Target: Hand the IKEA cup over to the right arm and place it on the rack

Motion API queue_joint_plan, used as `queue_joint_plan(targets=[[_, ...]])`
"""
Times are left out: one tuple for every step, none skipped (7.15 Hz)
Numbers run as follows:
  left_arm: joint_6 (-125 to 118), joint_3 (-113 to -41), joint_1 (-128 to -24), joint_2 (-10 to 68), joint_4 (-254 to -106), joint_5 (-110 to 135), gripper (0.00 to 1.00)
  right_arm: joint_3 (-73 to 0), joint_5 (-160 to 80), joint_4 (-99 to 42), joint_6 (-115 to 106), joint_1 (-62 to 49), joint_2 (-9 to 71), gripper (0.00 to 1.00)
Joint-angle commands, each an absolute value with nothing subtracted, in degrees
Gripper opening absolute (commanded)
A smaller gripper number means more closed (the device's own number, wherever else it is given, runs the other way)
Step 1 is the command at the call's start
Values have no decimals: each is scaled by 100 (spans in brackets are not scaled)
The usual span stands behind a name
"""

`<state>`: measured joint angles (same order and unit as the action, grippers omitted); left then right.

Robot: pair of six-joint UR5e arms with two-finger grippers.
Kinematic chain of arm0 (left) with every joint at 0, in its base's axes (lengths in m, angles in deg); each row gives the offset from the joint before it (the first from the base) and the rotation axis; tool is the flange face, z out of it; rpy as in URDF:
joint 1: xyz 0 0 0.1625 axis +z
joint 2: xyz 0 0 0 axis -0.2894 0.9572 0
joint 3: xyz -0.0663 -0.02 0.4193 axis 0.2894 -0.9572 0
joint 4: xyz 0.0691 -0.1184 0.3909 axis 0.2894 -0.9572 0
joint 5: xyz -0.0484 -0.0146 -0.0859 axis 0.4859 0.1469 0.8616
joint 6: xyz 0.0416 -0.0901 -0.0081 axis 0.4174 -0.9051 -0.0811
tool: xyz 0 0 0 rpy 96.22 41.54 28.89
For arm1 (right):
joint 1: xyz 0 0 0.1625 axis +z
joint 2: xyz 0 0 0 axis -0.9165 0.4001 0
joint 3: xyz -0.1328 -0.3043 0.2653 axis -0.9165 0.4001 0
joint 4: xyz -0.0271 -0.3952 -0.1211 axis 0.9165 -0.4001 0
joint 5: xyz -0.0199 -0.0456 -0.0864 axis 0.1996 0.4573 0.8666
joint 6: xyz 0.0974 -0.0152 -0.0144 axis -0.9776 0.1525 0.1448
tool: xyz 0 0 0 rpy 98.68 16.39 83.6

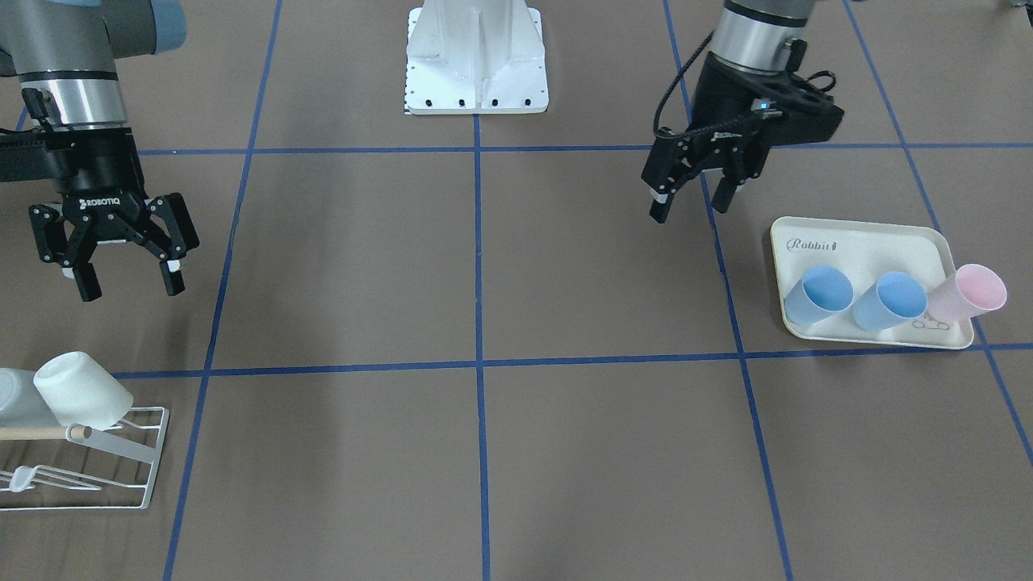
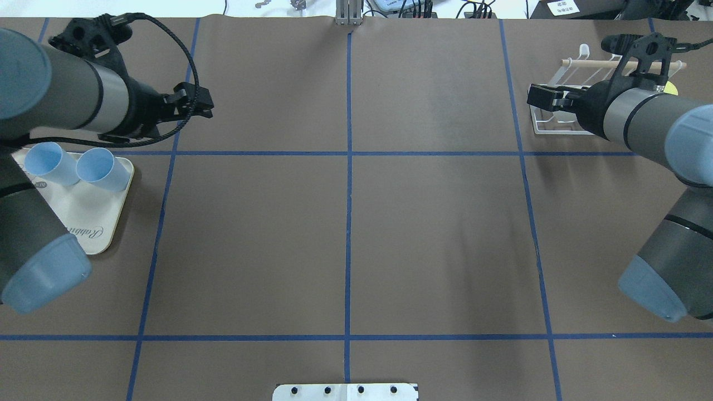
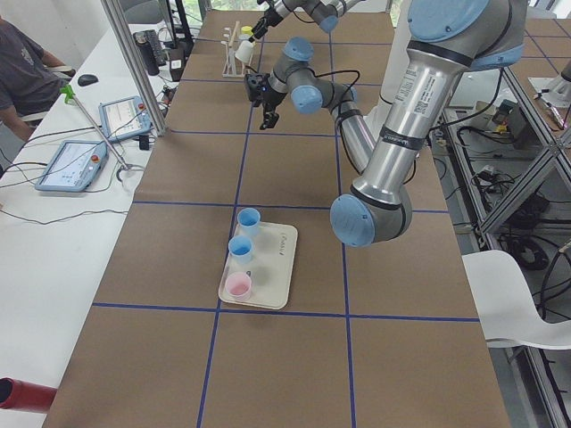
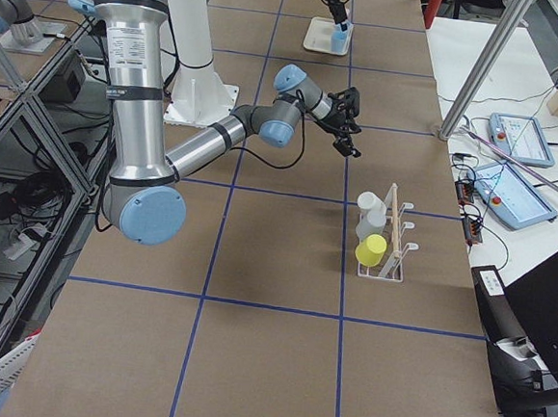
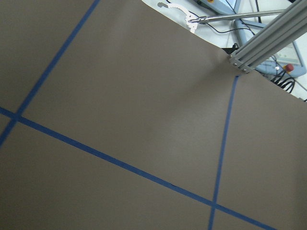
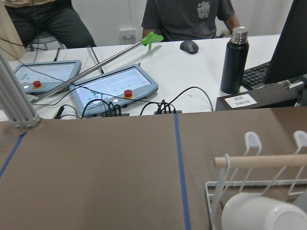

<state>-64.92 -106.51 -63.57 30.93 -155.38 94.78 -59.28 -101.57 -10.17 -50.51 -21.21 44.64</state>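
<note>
Three cups stand mouth-up in a row on the cream tray (image 1: 863, 246), along its edge on the operators' side. A blue cup (image 1: 819, 294) is at one corner, a second blue cup (image 1: 890, 301) is in the middle, and a pink cup (image 1: 967, 295) is at the other corner. The tray lies toward the left end of the table (image 1: 565, 452).

The left gripper (image 1: 690, 206) hangs above the table near the tray, apart from the cups, with its jaws spread and nothing between them. The right gripper (image 1: 127, 284) hangs the same way, spread and empty, near the rack (image 1: 149, 464), which sits toward the table's right corner on the operators' side. A white cup (image 1: 81, 391) leans mouth-down on the rack above the wooden dowel (image 1: 40, 433).

The front view cuts the rack off at the frame edge. The exterior right view shows all of it, with a yellow cup (image 4: 371, 247) at the end nearest that camera.

In the overhead view the left arm (image 2: 50, 94) hides the pink cup and part of the tray, and the right arm (image 2: 640, 111) covers most of the rack.

The left wrist camera sees mostly brown table and blue tape lines (image 5: 120, 165). The right wrist camera sees the dowel, the white cup and, beyond the table's edge, a desk with two control pendants (image 6: 115, 88), a dark bottle (image 6: 233, 60) and two seated people (image 6: 189, 19).
</note>
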Motion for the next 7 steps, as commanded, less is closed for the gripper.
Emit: queue_joint_plan(targets=[[-4290, -10603, -7232, 2435, -15048, 10309, 100, -6037, -11524, -1009, -5510, -2097, 4146, 100], [-3209, -10402, -7776, 2319, -14785, 10879, 100, -6019, -11913, -992, -5957, -2097, 3883, 100], [-2433, -9956, -8295, 2239, -14748, 11606, 100, -6002, -12134, -983, -6605, -2106, 3593, 100], [-1616, -9456, -8735, 2178, -14756, 12075, 100, -5958, -12180, -974, -7308, -2150, 3259, 100], [-850, -8868, -9122, 2160, -14773, 12367, 100, -5862, -12181, -957, -7959, -2289, 2891, 100], [-112, -8314, -9440, 2160, -14808, 12439, 100, -5809, -12137, -948, -8426, -2456, 2687, 100], [522, -7838, -9704, 2186, -14826, 12440, 100, -5712, -12067, -869, -8579, -2571, 2572, 100]])
